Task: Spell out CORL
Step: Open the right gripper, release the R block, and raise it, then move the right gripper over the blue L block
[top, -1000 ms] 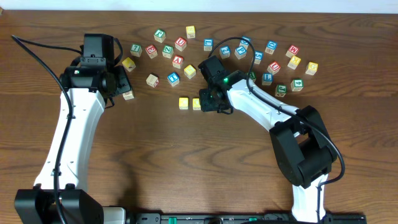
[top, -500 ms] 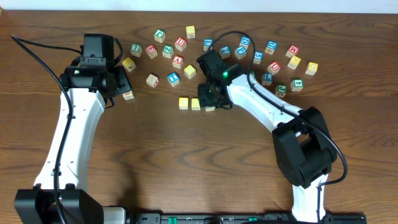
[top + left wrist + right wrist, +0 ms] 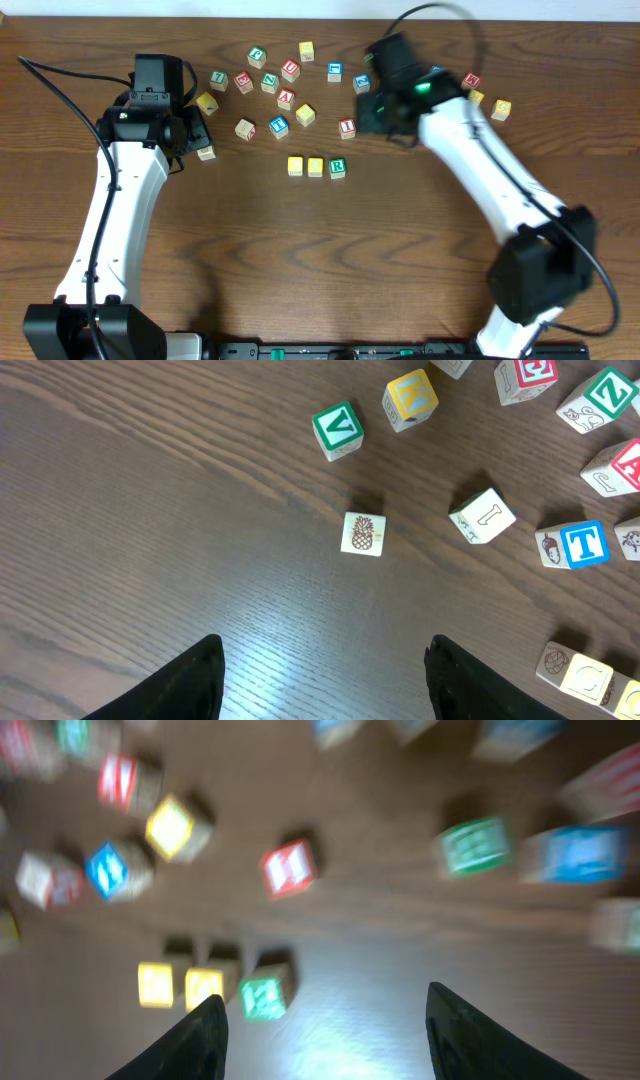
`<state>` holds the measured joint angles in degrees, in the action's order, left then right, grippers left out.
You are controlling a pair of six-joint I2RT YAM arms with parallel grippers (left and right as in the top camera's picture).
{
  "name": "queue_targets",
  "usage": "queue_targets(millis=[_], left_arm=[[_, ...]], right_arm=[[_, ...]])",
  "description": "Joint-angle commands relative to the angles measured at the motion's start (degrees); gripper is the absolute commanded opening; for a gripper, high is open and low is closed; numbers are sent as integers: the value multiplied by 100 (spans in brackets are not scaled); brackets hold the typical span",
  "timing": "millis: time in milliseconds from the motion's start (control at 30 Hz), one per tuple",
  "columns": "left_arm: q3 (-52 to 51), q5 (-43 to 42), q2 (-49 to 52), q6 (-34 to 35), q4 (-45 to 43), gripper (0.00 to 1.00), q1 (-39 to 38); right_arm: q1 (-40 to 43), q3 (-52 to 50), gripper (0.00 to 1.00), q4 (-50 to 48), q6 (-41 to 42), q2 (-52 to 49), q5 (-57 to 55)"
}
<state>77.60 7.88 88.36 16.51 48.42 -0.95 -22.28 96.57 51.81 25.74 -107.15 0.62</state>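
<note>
Both aloft: left hand, right hand

My left arm and right arm are white links with black joints, each carrying black cables. A green light, I think, glows near my right wrist. My fingers are plain black.

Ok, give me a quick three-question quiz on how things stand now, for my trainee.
1. True or false: the row holds four blocks.
2. The rightmost block in it is: A green, B blue, C red?
3. Fill in: the right gripper is ___ (open or shut).
Key: 1 false, it holds three; 2 A; 3 open.
</note>
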Motion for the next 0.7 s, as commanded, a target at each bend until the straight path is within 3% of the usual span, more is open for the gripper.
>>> queue_targets(millis=[0, 300, 667], left_arm=[[17, 46, 39, 35, 13, 64, 17], [17, 7, 39, 186, 17, 64, 17], [17, 7, 39, 186, 17, 64, 17]], right_arm=[[439, 76, 58, 35, -120, 129, -181], [1296, 72, 57, 138, -164, 98, -203], [1438, -76, 55, 164, -334, -197, -308]])
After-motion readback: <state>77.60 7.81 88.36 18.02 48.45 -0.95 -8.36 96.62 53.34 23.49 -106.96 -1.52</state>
